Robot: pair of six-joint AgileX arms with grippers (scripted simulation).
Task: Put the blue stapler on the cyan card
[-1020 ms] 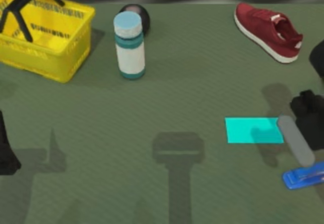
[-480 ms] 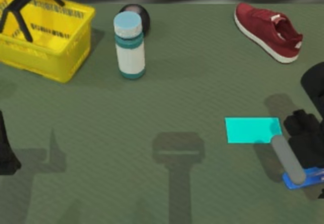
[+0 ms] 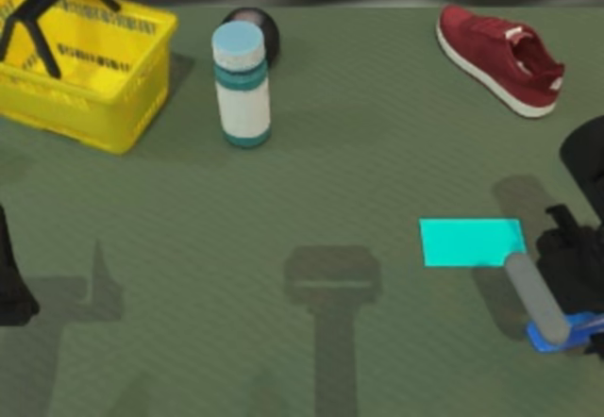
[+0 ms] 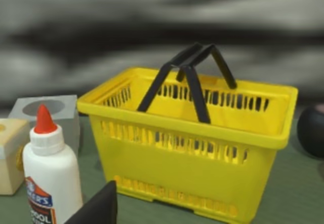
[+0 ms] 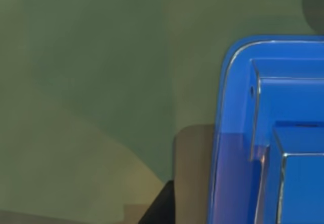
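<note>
The blue stapler [image 3: 541,338] lies near the table's front right corner, largely covered by my right arm's grey link and black wrist. In the right wrist view the blue stapler [image 5: 273,133] fills the right third of the frame close up, with one dark fingertip [image 5: 161,206] beside it and a small gap between them. My right gripper [image 3: 578,315] hangs over the stapler and looks open. The cyan card [image 3: 470,241] lies flat just left of and behind the stapler, bare. My left gripper [image 3: 9,285] is parked at the left edge, open.
A yellow basket [image 3: 142,96] with black handles stands at the back left, next to a white bottle [image 3: 242,87] and a dark ball [image 3: 264,30]. A red shoe [image 3: 495,54] lies at the back right. A glue bottle [image 4: 48,168] and blocks show beside the basket.
My right arm has moved toward the table's front and come down over the blue stapler; its grey link now covers the stapler's left part. The card is uncovered. The left arm stayed still.
</note>
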